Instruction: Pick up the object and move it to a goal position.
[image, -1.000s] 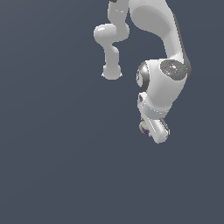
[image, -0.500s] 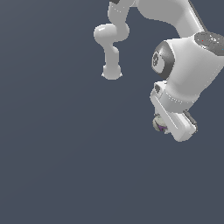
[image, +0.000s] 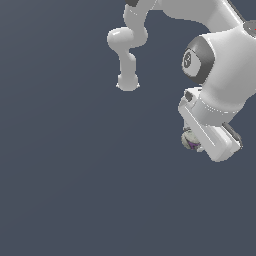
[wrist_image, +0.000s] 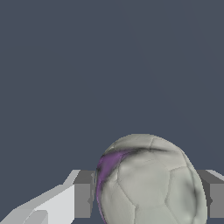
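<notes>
Ball (wrist_image: 148, 183) is pinched in the gripper (wrist_image: 148, 201): wrist view shows a grey finger pad (wrist_image: 83, 200) pressed on one side and the other pad (wrist_image: 215, 199) on the opposite side, both touching the ball. Ball is off-white/grey with seam lines like a football and a purple streak on one flank.

Exterior view: the arm (image: 220, 75) comes in from about 1 o'clock and fills the frame's 2–4 o'clock sector. Gripper (image: 197, 142) hangs off its lower end around 4 o'clock from centre. Ball (image: 190, 140) peeks out at the hand's 9 o'clock edge, mostly hidden by the white hand body, with only a small grey patch with a purple mark visible. Fingers themselves can't be made out in that view.

Arm base (image: 127, 82) sits at about 12 o'clock, well apart from the ball.

Floor (image: 75, 190) is plain dark slate-grey; can't tell whether the ball is clear of it.
</notes>
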